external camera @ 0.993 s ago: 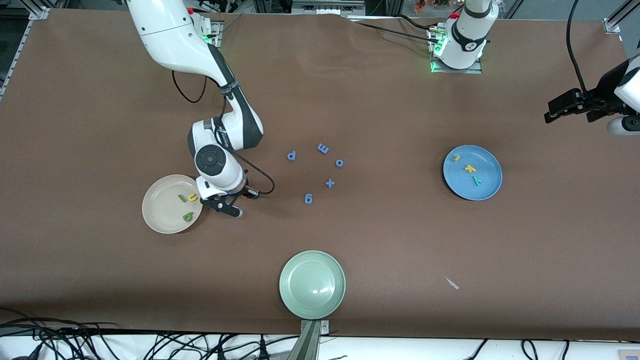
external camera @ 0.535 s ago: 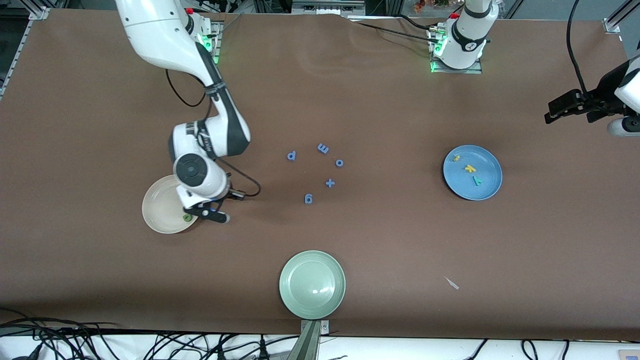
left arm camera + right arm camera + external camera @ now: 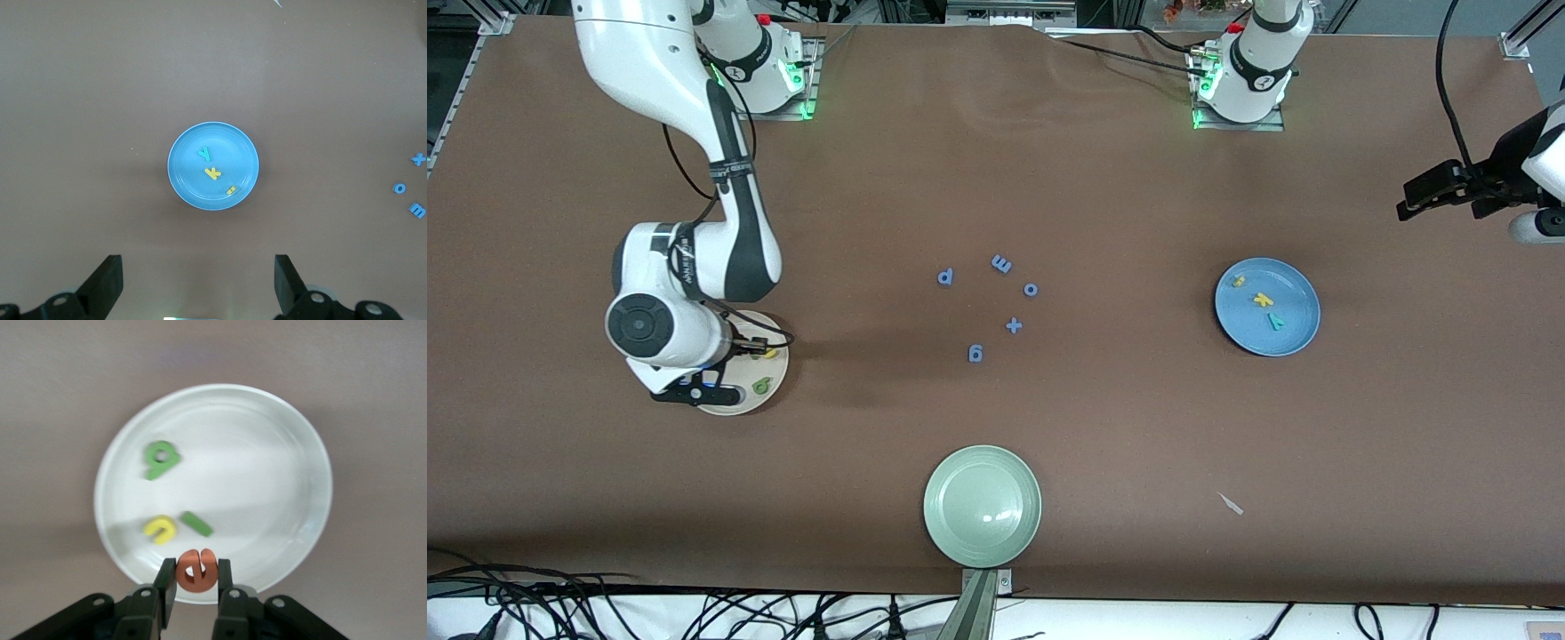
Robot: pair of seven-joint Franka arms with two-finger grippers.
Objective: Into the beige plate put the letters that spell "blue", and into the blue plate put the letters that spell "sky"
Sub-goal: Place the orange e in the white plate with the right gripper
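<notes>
The right arm reaches from its base down to the round cream-beige shallow plate (image 3: 769,378) at its end of the brown tabletop (image 3: 1103,178), wrist bent so that the right gripper (image 3: 197,587) hangs over the plate's rim. Its fingers (image 3: 167,583) are clamped on the small orange foam letter e (image 3: 197,571), held flat between them above the plate.

The left arm waits at its own end of the tabletop, raised, with the left gripper (image 3: 198,283) well above the surface; its fingers (image 3: 107,280) stand wide apart and hold nothing.

Counts:
- 3 plates: the beige one, the round medium-blue shallow plate (image 3: 1294,333), and a round pale green plate (image 3: 982,506) nearest the front camera.
- 3 letters lie in the beige plate: the green foam b (image 3: 161,459), the thin green foam l (image 3: 197,524) and the yellow foam u (image 3: 161,529).
- 3 letters lie in the blue plate: the yellow foam s (image 3: 1238,281), the yellow foam k (image 3: 1262,300) and the teal foam y (image 3: 1277,322).
- 5 all-blue foam pieces (image 3: 975,354), 4 letters and 1 plus sign, lie loose mid-tabletop between the beige and blue plates.
- 1 small pale scrap (image 3: 1232,504) lies near the front edge.

Change from 1 second ago: the right arm has swung toward its own end of the tabletop, carrying the gripper from beside the beige plate to a position over it. The left arm, all plates and all resting letters are unchanged.
</notes>
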